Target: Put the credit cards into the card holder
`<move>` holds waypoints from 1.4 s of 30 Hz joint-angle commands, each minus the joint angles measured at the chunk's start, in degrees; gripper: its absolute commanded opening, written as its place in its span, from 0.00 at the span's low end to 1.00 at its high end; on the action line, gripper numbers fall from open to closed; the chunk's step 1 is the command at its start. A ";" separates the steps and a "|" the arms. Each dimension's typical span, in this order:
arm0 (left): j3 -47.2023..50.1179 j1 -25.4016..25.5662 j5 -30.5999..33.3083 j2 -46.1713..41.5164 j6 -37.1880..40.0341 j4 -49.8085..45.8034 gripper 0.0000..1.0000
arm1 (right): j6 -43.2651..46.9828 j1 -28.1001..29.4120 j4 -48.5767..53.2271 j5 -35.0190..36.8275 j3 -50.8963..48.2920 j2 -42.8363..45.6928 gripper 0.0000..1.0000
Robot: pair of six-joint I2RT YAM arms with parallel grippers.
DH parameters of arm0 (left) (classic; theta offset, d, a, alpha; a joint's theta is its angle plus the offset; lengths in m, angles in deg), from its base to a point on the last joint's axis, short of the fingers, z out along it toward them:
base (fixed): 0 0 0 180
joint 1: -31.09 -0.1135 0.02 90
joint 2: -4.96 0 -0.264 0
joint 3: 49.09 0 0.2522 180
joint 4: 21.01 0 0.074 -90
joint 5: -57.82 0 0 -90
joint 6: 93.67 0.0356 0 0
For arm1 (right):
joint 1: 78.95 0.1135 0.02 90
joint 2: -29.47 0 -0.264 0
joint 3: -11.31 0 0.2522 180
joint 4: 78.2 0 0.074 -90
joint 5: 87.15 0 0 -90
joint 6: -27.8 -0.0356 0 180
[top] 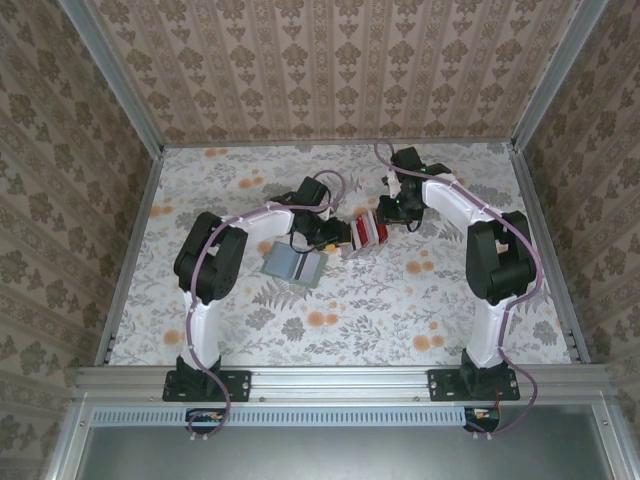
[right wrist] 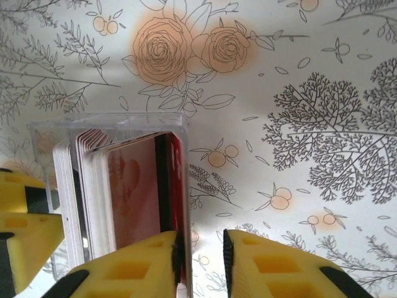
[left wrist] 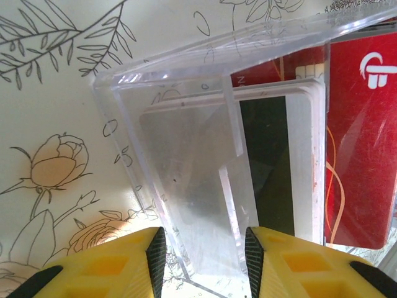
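The credit cards [top: 366, 232] stand on edge in a clear plastic box [left wrist: 186, 161] at mid-table: red, white and dark cards [left wrist: 360, 136]. My left gripper [top: 335, 233] is shut on the box's near end, and the clear plastic spans the gap between its pads [left wrist: 203, 254]. The right gripper [top: 398, 212] is at the box's far side. Its jaws [right wrist: 200, 261] stand narrowly open, the left pad against the box's clear wall beside the red card [right wrist: 133, 192]. Only tablecloth shows in the gap. The grey-green card holder [top: 295, 265] lies flat in front of the left gripper.
The left gripper's yellow fingers [right wrist: 28, 233] show at the box's other end in the right wrist view. Patterned walls and aluminium rails [top: 135, 250] enclose the floral tablecloth [top: 380, 310]. Open cloth lies toward the front and right.
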 commanded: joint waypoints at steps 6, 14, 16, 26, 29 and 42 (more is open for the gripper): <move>-0.96 0.54 -0.49 1.04 -0.04 -1.25 0.41 | 1.06 0.05 2.50 -1.03 1.73 0.77 0.33; -0.87 0.73 -0.50 0.97 0.01 -1.42 0.41 | 1.13 0.58 2.54 0.14 1.85 -1.29 0.35; -0.96 0.73 -0.50 0.96 -0.02 -1.36 0.41 | 1.30 0.53 2.58 0.43 1.87 -1.62 0.35; -0.79 0.73 -0.54 1.01 -0.02 -1.32 0.41 | 1.16 1.01 1.39 -3.61 1.42 -3.19 0.37; -0.88 0.73 -0.58 1.14 0.07 -1.38 0.41 | 0.96 1.15 0.94 -4.79 1.42 -2.63 0.37; -1.49 0.82 -0.85 2.37 -0.13 -1.30 0.41 | 1.66 2.14 0.38 -8.07 1.85 -4.11 0.38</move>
